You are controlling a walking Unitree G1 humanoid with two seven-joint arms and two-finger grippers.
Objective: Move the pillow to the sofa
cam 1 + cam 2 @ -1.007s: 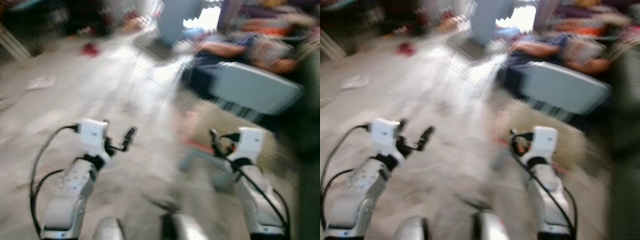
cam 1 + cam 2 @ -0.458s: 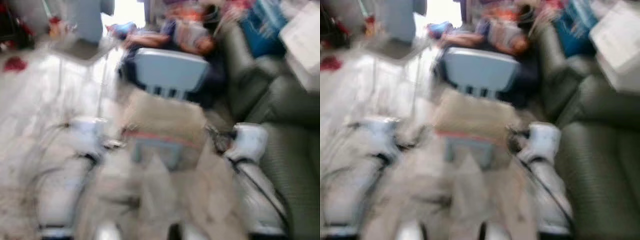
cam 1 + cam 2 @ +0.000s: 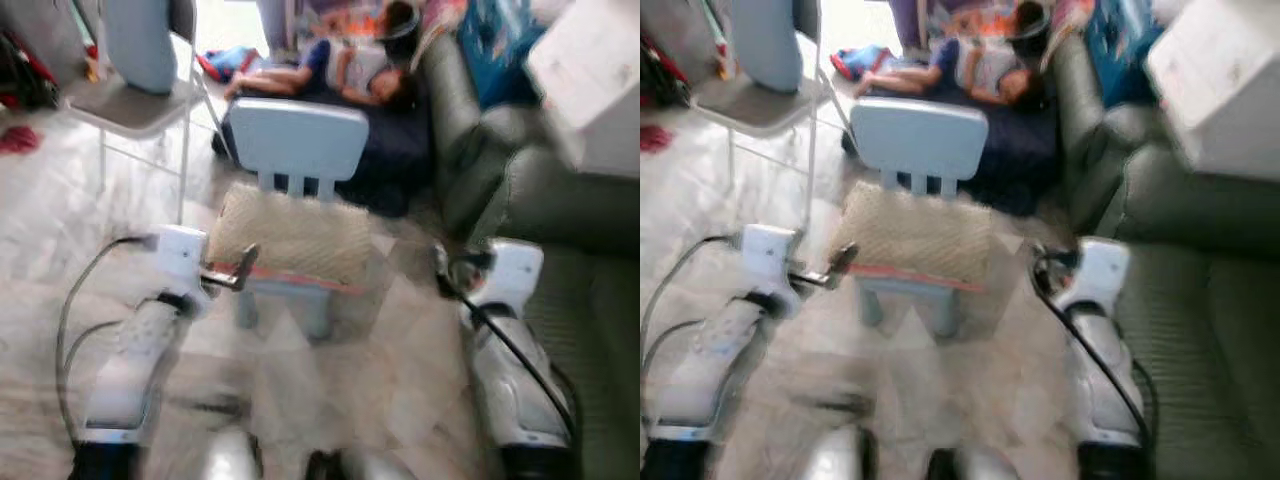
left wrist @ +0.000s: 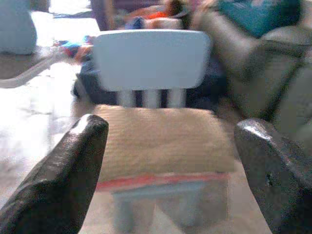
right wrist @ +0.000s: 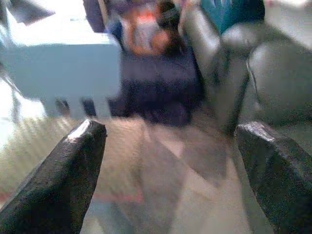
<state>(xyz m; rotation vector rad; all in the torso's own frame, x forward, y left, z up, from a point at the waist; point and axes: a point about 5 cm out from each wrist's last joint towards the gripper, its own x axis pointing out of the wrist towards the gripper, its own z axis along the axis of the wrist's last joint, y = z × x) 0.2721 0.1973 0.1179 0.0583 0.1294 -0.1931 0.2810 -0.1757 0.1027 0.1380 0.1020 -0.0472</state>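
The pillow [image 3: 292,238] is tan and lies on the seat of a small blue chair [image 3: 297,140]. The left gripper [image 4: 170,170] is just before the pillow's near edge, not touching it, and its two black fingers [image 4: 68,170] are wide apart. The right gripper [image 5: 170,170] is off the pillow's right side, over bare floor [image 3: 400,360], fingers apart too, holding nothing. The green sofa [image 3: 580,270] is close on its right. Behind the chair a person [image 3: 330,70] lies on a dark mat.
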